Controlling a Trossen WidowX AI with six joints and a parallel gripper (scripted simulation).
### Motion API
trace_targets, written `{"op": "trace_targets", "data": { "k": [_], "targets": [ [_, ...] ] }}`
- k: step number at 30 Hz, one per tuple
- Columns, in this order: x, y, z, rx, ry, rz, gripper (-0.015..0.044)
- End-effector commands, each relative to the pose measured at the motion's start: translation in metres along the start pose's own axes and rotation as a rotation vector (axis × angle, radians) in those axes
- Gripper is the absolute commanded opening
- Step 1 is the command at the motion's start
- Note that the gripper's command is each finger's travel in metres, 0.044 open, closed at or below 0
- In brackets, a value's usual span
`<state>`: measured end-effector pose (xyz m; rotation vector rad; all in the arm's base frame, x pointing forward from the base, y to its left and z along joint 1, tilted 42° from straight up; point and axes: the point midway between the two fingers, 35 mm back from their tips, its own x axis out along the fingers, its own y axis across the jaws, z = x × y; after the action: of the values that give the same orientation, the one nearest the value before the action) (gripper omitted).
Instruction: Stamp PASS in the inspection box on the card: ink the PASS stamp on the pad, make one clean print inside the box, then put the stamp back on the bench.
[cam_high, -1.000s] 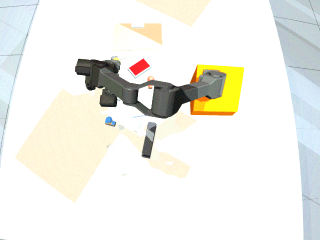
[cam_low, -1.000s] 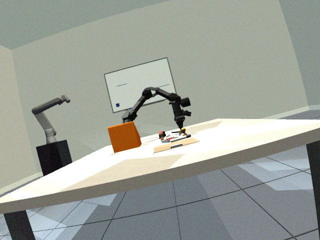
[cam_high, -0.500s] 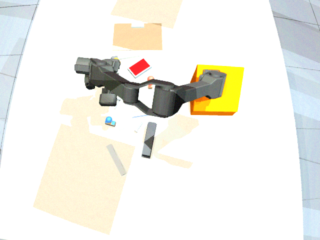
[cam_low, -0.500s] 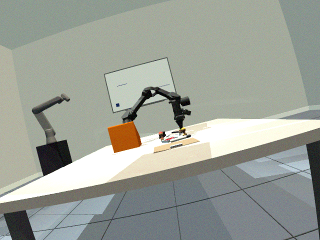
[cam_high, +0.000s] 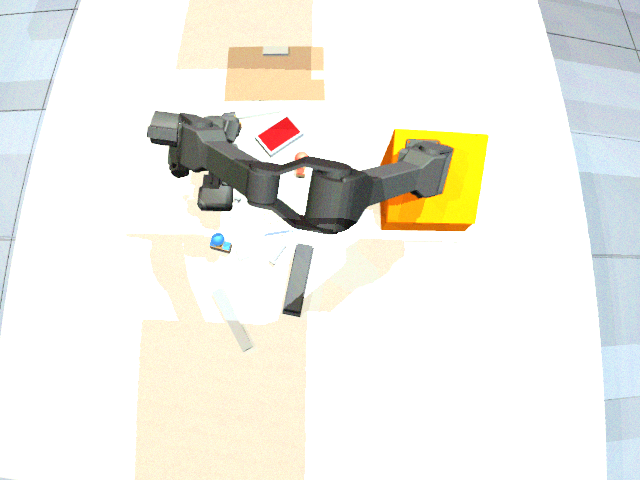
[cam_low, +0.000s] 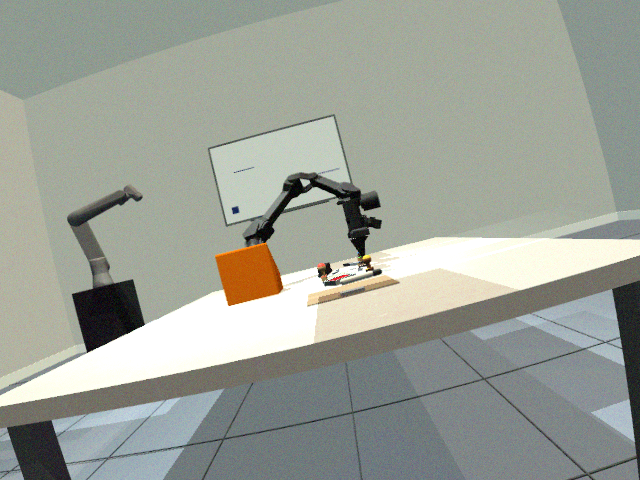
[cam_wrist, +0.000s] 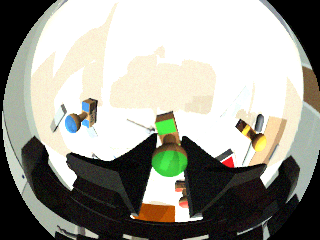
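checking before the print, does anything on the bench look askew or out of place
Mostly tidy. The claw is shut on the green-knobbed stamp, upright. The grey bar and the pale strip lie at different slants, so they look loosely scattered. Nothing looks spilled or damaged.
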<state>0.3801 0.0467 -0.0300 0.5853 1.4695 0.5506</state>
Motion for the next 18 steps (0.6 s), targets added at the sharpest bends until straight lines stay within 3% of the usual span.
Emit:
{"op": "trace_targets", "data": {
  "k": [1,18],
  "targets": [
    [-0.0027,-0.0003,0.0006,-0.006,-0.001,-0.004,0.0],
    [-0.0111,-0.0004,0.0005,-0.006,-0.001,-0.004,0.0]
  ]
}}
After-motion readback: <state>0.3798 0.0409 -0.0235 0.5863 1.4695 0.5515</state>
